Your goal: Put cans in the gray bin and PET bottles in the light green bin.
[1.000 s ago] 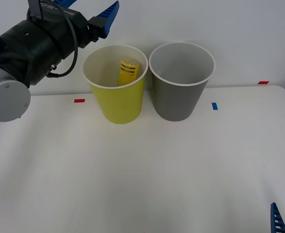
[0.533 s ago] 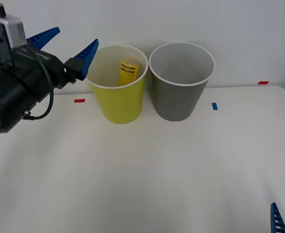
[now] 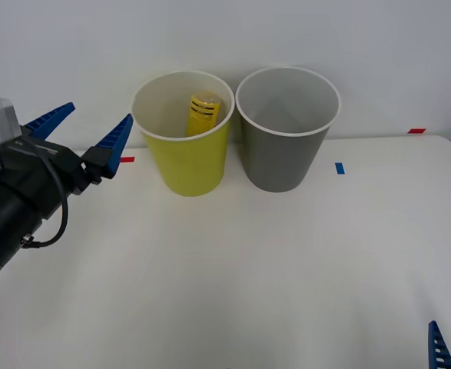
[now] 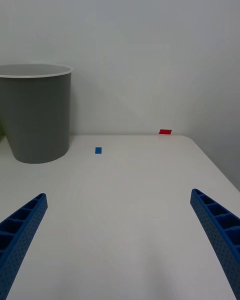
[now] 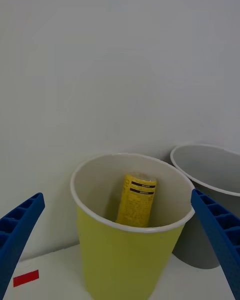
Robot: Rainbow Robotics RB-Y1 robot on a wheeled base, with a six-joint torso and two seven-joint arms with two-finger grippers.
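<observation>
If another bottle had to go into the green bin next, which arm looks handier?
Probably the left. Its open pincer hangs just beside the green bin, where a bottle already leans. The right pincer, also open, sits low at the table's near right corner, well in front of the gray bin.

The front camera is looking forward and down from above the arms onto the white table (image 3: 233,269), taking in both bins standing side by side at the far edge against the wall. The left wrist camera is sitting high and close, facing the light green bin (image 5: 127,240) nearly head-on and peering over its rim, with the gray bin (image 5: 212,180) showing beside it. The right wrist camera is hovering low over the table, well back, facing the wall across the bare surface, with the gray bin at one edge. All three views are sharing the gray bin; the front and left wrist views are also sharing the light green bin.
</observation>
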